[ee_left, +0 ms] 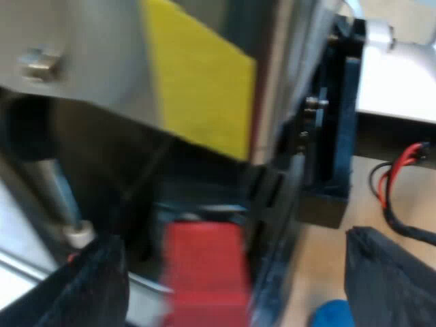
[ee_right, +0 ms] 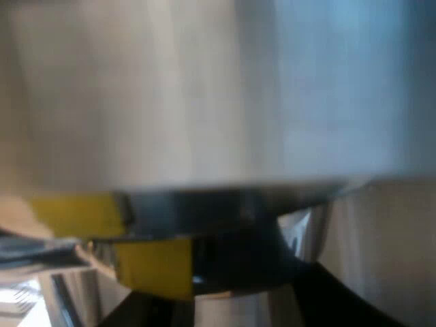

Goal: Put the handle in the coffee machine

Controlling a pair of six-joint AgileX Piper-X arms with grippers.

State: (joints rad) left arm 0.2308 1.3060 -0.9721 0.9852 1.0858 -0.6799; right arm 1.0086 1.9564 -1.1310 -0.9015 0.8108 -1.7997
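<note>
The red end of the handle [ee_left: 204,276] sticks out from under the espresso machine's metal front [ee_left: 82,61], below a yellow patch [ee_left: 201,85]. My left gripper [ee_left: 238,293] is open, one black finger [ee_left: 95,289] on each side of the red end with a gap to both. The holder's metal part is hidden in the dark recess behind the red end. In the right wrist view, my right gripper [ee_right: 238,313] is pressed close under the machine's shiny body [ee_right: 204,88], by a dark round part [ee_right: 231,225] with yellow tape [ee_right: 150,266] on it.
A blue rounded thing [ee_left: 334,315], perhaps the tamper, lies on the tabletop near one left finger. A dark blue block [ee_left: 334,150] stands beside the machine. A thin metal wand [ee_left: 58,197] hangs down at the machine's front.
</note>
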